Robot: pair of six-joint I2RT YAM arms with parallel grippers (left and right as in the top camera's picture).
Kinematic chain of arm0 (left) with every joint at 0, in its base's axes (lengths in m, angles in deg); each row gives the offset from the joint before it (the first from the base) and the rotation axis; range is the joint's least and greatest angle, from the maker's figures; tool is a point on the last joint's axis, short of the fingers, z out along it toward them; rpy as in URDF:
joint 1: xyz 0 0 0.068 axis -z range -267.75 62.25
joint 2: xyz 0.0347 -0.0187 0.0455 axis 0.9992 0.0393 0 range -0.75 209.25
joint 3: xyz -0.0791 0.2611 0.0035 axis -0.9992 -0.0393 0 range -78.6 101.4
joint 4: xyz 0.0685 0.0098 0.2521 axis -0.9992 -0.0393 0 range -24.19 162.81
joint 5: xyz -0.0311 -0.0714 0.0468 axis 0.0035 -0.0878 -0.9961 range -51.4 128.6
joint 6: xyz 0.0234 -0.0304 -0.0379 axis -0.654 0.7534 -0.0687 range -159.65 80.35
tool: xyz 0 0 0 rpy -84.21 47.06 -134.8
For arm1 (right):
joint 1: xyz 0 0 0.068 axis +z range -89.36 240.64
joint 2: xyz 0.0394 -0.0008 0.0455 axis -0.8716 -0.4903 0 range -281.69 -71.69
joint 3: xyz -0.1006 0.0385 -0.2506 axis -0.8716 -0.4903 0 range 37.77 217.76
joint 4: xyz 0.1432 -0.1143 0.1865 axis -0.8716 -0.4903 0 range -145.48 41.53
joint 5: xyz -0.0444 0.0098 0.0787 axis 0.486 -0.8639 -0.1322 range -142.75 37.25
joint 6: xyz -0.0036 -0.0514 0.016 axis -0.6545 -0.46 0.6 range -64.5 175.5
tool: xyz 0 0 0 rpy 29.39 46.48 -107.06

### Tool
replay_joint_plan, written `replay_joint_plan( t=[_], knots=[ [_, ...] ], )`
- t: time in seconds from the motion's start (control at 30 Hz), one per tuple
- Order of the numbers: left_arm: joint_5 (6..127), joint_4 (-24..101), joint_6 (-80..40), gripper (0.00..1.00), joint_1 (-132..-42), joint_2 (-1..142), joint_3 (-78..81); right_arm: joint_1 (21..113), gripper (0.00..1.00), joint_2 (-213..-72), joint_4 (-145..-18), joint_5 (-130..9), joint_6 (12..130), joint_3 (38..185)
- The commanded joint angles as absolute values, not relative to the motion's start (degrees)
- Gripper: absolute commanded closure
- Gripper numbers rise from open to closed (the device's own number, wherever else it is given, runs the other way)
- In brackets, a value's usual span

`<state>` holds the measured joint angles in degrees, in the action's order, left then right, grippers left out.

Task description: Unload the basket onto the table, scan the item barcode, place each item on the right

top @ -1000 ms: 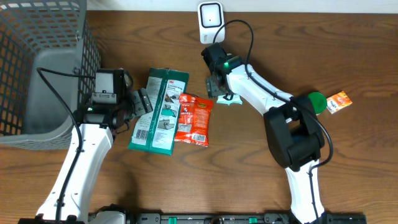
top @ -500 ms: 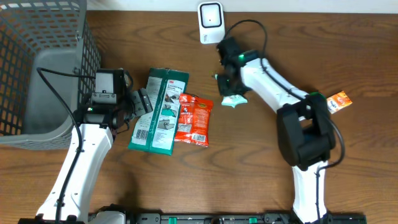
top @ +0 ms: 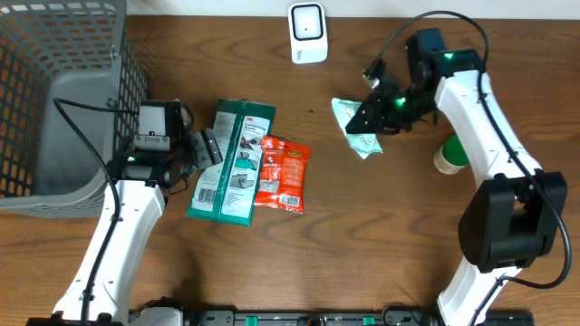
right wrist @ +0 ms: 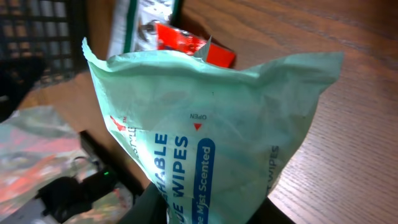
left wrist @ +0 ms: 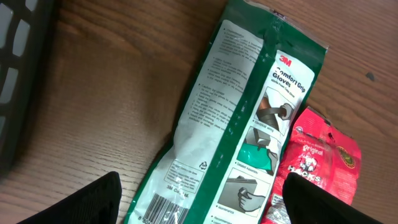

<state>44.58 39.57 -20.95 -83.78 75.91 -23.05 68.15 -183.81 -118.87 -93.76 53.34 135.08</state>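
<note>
Wipes pack (top: 360, 129) is the item being scanned. It is pinched by its edge in the right gripper (top: 384, 107) and seems held clear of the table (top: 362, 235). In the overhead view it sits near the scanner, off to its lower right.

The wire basket (top: 131, 63) fills the far left corner. Beside it the left gripper (top: 204, 148) hovers with its jaws wide apart and holds nothing. The green gloves pack (top: 234, 163) lies flat just under it (its barcode shows at the lower end in the wrist view). A red snack packet (top: 283, 174) touches the gloves pack's right edge. The small white scanner (top: 307, 32) stands at the far edge.

The step in hand looks like lifting and turning the pack. No barcode shows on the face towards the wrist camera, only the "WIPES" print. The next move probably calls for swinging left and turning the pack until its coded side faces the scanner window.
</note>
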Motion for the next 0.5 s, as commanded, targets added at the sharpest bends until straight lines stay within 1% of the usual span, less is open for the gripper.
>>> replay_joint_plan(
  t=[0.0, 0.27, 0.47],
  knots=[
    [43.9, 39.4, -20.4, 0.17, -83.8, 75.9, -22.1, 67.1, 0.99, -183.4, -119.3, -99.8, 49.8, 134.9],
    [43.9, 39.4, -20.4, 0.17, -83.8, 75.9, -22.1, 67.1, 0.99, -183.4, -118.6, -104.6, 49.6, 134.6],
    [43.9, 39.4, -20.4, 0.17, -83.8, 75.9, -22.1, 67.9, 0.99, -183.4, -114.3, -101.2, 49.7, 131.2]
  ],
)
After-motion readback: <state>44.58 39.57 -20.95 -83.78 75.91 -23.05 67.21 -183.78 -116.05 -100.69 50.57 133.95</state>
